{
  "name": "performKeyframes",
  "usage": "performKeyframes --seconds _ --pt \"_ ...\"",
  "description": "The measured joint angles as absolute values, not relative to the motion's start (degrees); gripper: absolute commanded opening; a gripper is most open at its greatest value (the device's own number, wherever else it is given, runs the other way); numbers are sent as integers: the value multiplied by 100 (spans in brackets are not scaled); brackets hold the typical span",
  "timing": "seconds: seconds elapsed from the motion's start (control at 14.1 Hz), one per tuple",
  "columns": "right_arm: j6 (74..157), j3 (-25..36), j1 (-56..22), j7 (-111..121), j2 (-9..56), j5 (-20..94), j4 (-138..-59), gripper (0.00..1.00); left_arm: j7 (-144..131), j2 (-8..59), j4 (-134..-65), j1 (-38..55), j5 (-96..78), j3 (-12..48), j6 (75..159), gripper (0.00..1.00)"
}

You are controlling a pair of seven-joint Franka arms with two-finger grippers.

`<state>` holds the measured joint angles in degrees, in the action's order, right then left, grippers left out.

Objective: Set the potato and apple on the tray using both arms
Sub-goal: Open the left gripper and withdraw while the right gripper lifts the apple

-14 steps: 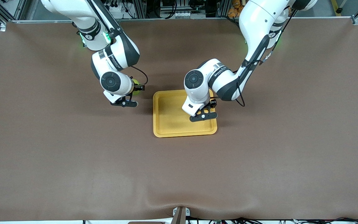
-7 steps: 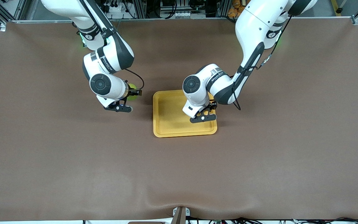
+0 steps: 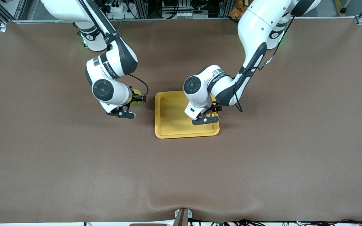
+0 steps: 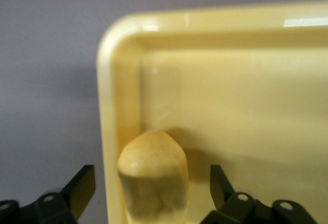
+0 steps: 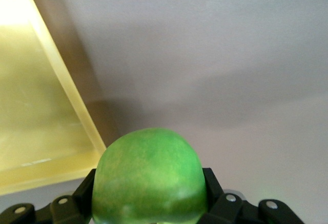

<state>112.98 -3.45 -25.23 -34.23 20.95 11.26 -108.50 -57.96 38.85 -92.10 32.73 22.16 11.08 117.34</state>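
The yellow-orange tray [image 3: 171, 116] lies at the table's middle. My left gripper [image 3: 213, 110] is low over the tray's corner toward the left arm's end. In the left wrist view it [image 4: 151, 177] is open, with a gap on each side of the potato [image 4: 152, 175]. The potato rests on the tray floor [image 4: 230, 106] by the rim and is hidden in the front view. My right gripper [image 3: 138, 99] is shut on the green apple [image 3: 136, 93] above the table, beside the tray's edge toward the right arm's end. The right wrist view shows the apple [image 5: 148, 175] and tray rim [image 5: 61, 75].
Brown cloth [image 3: 74, 163] covers the whole table. A small bracket [image 3: 182, 216] sits at the table edge nearest the front camera. Most of the tray floor is bare.
My right gripper has moved with the apple a little toward the front camera, staying beside the tray. My left hand has sunk slightly over the tray corner.
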Motion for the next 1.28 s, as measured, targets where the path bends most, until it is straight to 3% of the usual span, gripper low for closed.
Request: performKeyframes --seconds 0.36,0.78,1.28 --pt "11302 -405 -2741 -4054 2619 1137 -10186 0 -5668 3176 -8533 2853 2210 1068 10793 100" --pt "11318 -413 -2947 -4568 3323 1139 -9391 0 -4955 2850 -8314 1387 2168 1087 10776 100" --pt "11937 -425 -3191 -5049 3840 1139 -9184 0 -4239 2107 -8141 765 1626 1106 10578 100"
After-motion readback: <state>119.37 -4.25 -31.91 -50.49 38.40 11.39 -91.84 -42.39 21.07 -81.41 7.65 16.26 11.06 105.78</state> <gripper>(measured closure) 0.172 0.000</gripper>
